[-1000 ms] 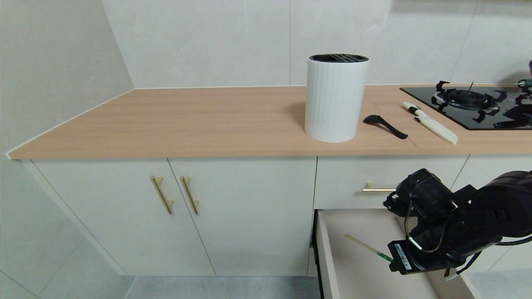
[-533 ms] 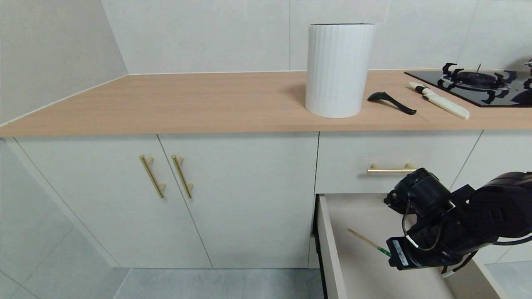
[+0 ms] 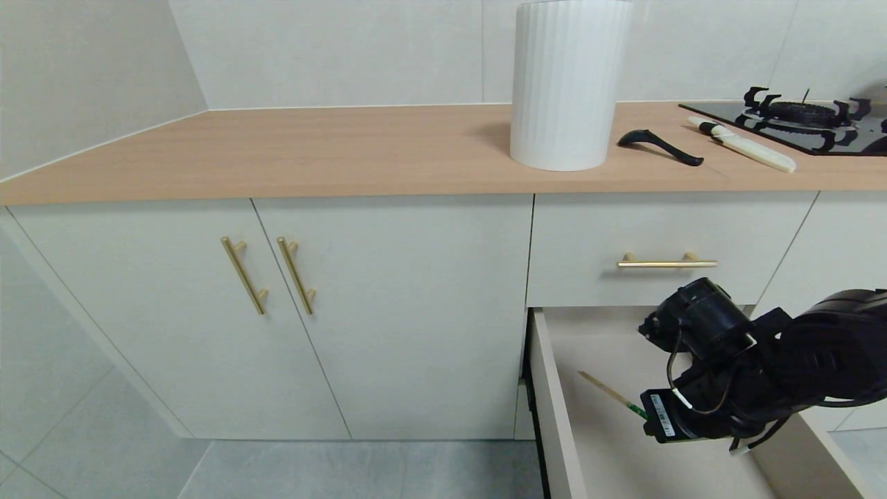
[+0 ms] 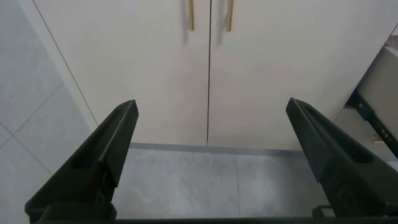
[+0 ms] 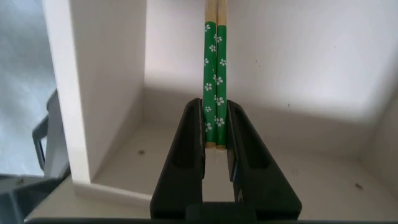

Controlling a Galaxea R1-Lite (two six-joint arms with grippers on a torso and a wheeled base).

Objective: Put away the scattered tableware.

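While they are clamped tight in the right pincer (image 5: 216,115), the green, flower-printed chopsticks (image 5: 214,74) are pointed far-left over the drawer (image 3: 547,388). The left pincer (image 4: 211,109) is spread wide, with nothing held.

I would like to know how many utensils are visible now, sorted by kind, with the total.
Chopsticks: 2, held in the right gripper at the open drawer
Black spoon: 1, lying on the counter
Knife: 1, lying on the counter
Total: 4
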